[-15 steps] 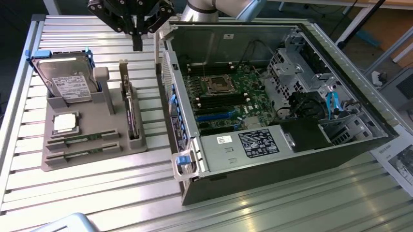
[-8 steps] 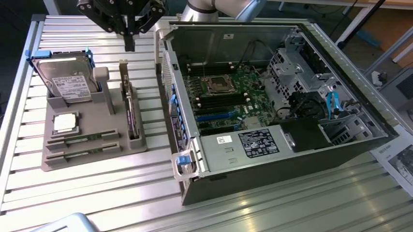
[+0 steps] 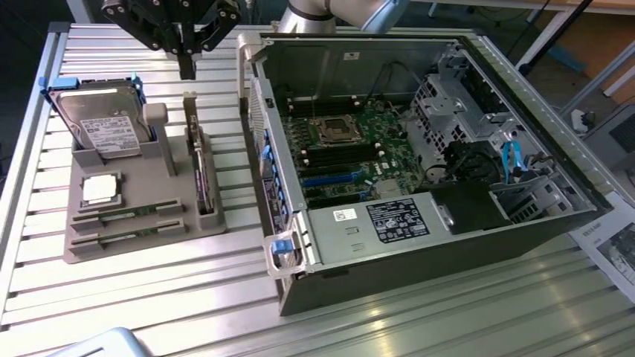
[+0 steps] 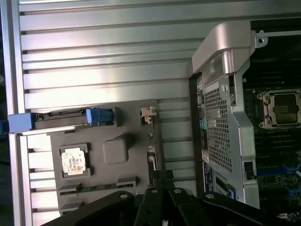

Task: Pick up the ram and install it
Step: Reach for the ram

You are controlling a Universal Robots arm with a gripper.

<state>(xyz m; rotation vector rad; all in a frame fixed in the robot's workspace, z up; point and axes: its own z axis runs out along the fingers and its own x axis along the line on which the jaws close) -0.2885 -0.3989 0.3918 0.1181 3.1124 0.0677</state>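
Note:
Two green ram sticks lie flat in slots at the near end of the grey holder (image 3: 149,186): one ram (image 3: 127,212) and its twin (image 3: 124,238) beside it. In the wrist view the first ram (image 4: 96,187) shows as a thin green strip, and the twin (image 4: 70,205) is partly hidden by the gripper's linkage. My gripper (image 3: 187,68) hangs high over the holder's far end, above the upright dark expansion card (image 3: 204,175), well away from the sticks. Its fingers (image 4: 160,179) are shut together with nothing between them. Black memory slots (image 3: 343,158) lie on the motherboard inside the open case.
The open computer case (image 3: 417,149) lies on its side at the exterior view's right, its wall (image 4: 221,108) close to the holder. A hard drive (image 3: 100,123) with blue rails and a square silver processor (image 3: 100,190) also sit in the holder. The table is slatted aluminium.

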